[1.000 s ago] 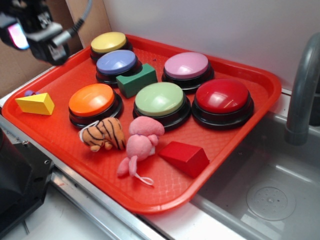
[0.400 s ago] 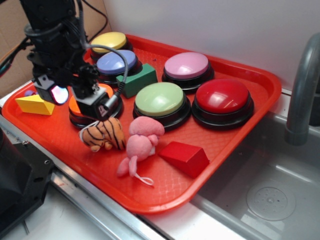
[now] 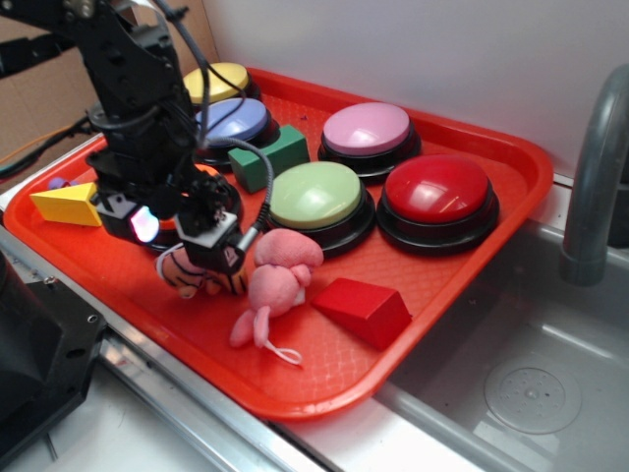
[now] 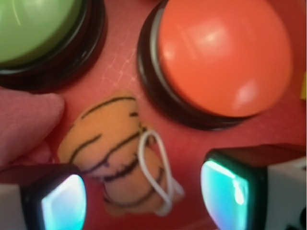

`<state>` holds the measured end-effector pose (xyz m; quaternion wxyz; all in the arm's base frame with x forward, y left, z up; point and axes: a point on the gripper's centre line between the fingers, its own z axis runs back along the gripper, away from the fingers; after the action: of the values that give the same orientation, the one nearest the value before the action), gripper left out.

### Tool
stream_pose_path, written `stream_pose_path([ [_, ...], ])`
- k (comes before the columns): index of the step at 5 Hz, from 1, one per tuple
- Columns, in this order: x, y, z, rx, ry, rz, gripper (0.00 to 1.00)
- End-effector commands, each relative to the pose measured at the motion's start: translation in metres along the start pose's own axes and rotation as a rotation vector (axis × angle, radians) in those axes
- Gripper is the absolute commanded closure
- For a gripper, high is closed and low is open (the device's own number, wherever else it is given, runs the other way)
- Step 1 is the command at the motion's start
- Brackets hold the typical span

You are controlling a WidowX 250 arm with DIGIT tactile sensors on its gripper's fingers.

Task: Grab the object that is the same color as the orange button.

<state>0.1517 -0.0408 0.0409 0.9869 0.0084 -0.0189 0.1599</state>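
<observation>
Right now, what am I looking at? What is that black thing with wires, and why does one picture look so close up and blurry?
The black thing is a robot arm. At its end is the gripper, a pincer with two fingers. One picture is taken from the side, looking at the whole red tray. The blurry one comes from a little camera on the arm's wrist, looking straight down between the fingers. On the tray sit big round buttons, some blocks, a pink plush mouse and a small plush tiger. The robot wants the tiger, because it matches the orange button. The gripper is open and hangs just over the tiger. It holds nothing yet.
</observation>
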Motion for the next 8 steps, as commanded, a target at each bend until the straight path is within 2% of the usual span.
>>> stream_pose_path([
  [1,0.003,-0.004,-0.022,-0.067,-0.032,0.014,0.0],
  [2,0.004,-0.005,-0.022,-0.052,-0.045,0.031,1.0],
  [3,0.004,-0.004,-0.018,-0.066,-0.05,0.035,1.0],
  [4,0.012,-0.008,-0.005,-0.047,-0.041,-0.02,1.0],
  [5,0.021,-0.01,0.023,-0.059,-0.025,-0.119,1.0],
  [6,0.038,0.008,0.072,-0.075,-0.018,-0.201,1.0],
  [7,0.057,0.028,0.122,-0.084,-0.05,-0.213,1.0],
  [8,0.069,0.044,0.147,-0.092,-0.058,-0.22,1.0],
])
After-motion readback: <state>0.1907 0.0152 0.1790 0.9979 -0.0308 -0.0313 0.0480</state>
